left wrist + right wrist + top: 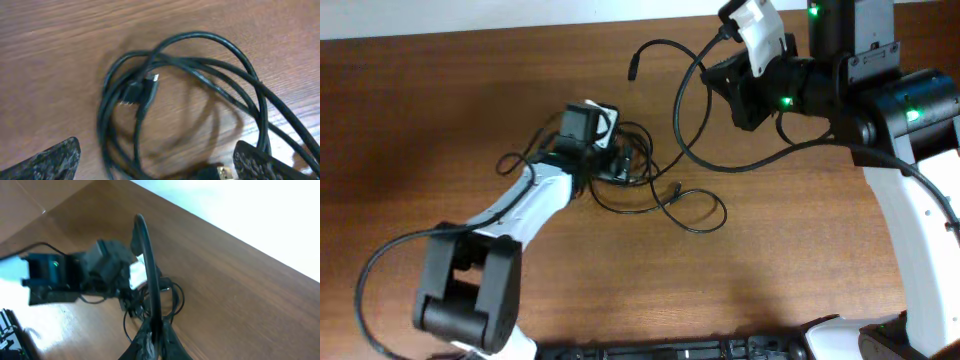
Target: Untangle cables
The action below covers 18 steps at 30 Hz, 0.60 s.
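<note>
On table (470, 100): 1 knotted bundle of cables (638, 160) | left gripper (156, 150) spread over it, empty | right gripper (154, 337) clamps 1 cable (149, 270)

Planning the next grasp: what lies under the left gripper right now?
Under the open left gripper lie looped cables on the table, with a small plug amid the loops and a gold-tipped plug at the bottom edge. Overhead, the gripper itself hides part of the bundle.

Black cables (200, 65) lie looped on the worktop (60, 55) between the left hand's (155, 167) spread fingertips (55, 160); a seemingly gold-tipped plug (223, 173) sits bottom right.
</note>
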Motion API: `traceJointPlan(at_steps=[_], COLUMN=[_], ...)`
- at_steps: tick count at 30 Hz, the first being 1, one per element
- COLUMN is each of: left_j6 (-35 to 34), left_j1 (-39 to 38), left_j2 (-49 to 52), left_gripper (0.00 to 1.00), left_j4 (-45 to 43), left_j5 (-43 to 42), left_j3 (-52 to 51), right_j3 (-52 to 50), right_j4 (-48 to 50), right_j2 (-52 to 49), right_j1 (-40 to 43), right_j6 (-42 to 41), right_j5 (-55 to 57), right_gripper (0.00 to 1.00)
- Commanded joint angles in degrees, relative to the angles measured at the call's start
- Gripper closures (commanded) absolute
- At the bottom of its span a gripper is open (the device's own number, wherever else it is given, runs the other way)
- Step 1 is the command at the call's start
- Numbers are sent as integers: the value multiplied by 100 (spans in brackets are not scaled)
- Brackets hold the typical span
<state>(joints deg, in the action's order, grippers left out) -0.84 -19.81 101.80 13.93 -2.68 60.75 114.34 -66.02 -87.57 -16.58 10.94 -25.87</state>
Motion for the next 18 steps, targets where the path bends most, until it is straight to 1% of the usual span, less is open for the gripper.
traceJointPlan(at_steps=[1,3,4,5,6,7,8,9,10,11,12,14,16,18], left_j6=[332,540,535,323,-149,-715,-1333,-1902,-2129,-2168,-2166,-2166,-2166,-2166], left_j1=[-251,-258,-258,-249,-181,-61,238,636,929,1357,1694,2133,2273,2273], left_j2=[562,852,1064,1158,1169,1172,1172,1172,1172,1172,1172,1172,1172,1172], left_gripper=[6,6,8,12,14,13,12,11,9,10,11,14,13,13], left_j4=[-411,-511,-466,-260,48,437,822,1191,1373,1484,1537,1578,1578,1620], left_j5=[625,756,1499,2271,2999,3539,3613,3602,3475,3045,2712,2251,2149,2151], left_j3=[37,37,37,37,37,37,35,35,35,35,35,35,35,35], right_j3=[85,85,85,85,85,85,87,87,85,85,85,85,83,83], right_j4=[7,-44,-72,-61,-17,70,157,179,175,175,168,136,-28,-140], right_j2=[146,146,146,146,146,146,146,146,144,138,127,20,-173,-387], right_j1=[11,11,11,11,20,68,323,837,1259,2236,2924,4183,4857,5141], right_j6=[-92,-90,-90,-90,-162,-557,-1097,-1513,-1727,-2081,-2295,-2347,-2343,-2341], right_j5=[-94,-92,-92,-39,267,933,1978,2605,2844,2981,2975,2953,2957,2962], right_gripper=[96,96,96,96,96,96,96,96,96,96,96,96,96,96])
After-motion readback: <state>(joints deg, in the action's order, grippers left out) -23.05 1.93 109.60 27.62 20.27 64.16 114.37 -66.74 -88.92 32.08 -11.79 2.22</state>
